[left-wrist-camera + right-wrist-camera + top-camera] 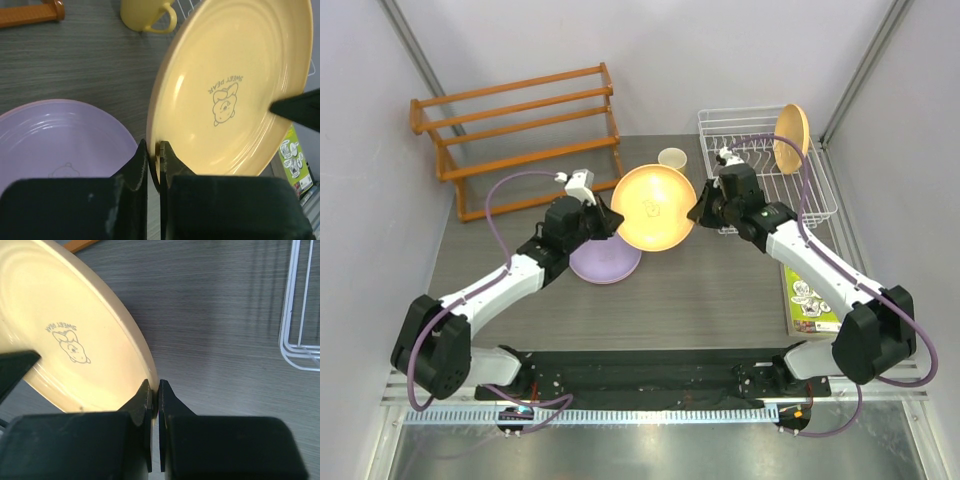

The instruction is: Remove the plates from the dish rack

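Nearest the arm bases, a green printed card [809, 298] lies flat on the dark wood-grain table [720, 290], beside the right arm. To the left of centre a lilac round plastic plate [605, 263] rests face up on the table; a pinkish edge shows along its far rim in the left wrist view.

Just beyond it, a round orange-yellow plastic plate [653, 207] with a small cartoon print hangs over the table between the two arms, its face tilted up. The left pincer [153, 147] is closed down to a sliver on the plate's left rim, which sits between its fingertips. The right pincer [155, 385] is likewise pinched nearly closed on the opposite rim.

Behind the held plate stands a small yellow mug [672, 158], just left of the white wire dish rack [820, 190]. A second orange-yellow plate [791, 138] stands on edge in the rack's far part. Far left, an orange wooden slatted rack [520, 130] stands by the wall.
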`<state>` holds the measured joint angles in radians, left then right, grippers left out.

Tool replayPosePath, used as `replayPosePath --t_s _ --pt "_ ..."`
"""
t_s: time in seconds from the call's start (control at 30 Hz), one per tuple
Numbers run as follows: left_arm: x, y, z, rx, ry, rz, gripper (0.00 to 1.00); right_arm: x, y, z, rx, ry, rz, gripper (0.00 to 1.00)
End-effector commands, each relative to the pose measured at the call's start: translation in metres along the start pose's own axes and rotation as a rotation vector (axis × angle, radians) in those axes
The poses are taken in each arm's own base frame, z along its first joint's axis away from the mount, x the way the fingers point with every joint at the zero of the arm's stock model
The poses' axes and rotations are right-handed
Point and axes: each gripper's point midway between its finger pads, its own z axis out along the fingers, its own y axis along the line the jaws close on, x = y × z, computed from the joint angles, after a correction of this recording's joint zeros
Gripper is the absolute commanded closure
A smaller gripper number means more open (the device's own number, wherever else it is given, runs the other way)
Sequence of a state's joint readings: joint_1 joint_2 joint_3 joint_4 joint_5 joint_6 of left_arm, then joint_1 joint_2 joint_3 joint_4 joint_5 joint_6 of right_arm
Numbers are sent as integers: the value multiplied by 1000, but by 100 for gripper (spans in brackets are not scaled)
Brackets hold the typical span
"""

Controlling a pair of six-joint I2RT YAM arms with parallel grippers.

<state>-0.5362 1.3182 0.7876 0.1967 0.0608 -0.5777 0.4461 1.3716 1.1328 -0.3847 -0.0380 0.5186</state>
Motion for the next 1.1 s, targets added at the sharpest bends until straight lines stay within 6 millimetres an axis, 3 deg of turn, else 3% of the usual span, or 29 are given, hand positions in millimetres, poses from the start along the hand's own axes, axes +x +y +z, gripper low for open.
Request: replayPosePath --t_s 0.0,0.03,0.17,0.23,0.47,0.73,0.87,1.07 --pt "-9 3 -1 -34 -22 51 100 -30 20 -16 -67 -114 13 97" --pt "-9 5 -2 -44 -20 52 100 -29 19 -16 -64 -113 14 92" --pt "-15 21 -12 -141 -43 69 100 -32 8 -16 -5 -140 12 55" --pt "-17 28 -20 -187 -49 76 100 -35 -2 -18 46 -160 0 46" --pt "-22 71 -44 -425 4 132 100 -36 -30 -24 180 -178 -51 43" --pt "6 107 -50 -497 119 -9 100 -34 -40 -22 219 -167 -67 43" --pt "16 117 -51 -492 161 -90 100 -30 -43 -18 229 -152 -74 43" --pt "33 116 -47 -446 248 -155 100 -28 -47 -14 240 -141 -79 43"
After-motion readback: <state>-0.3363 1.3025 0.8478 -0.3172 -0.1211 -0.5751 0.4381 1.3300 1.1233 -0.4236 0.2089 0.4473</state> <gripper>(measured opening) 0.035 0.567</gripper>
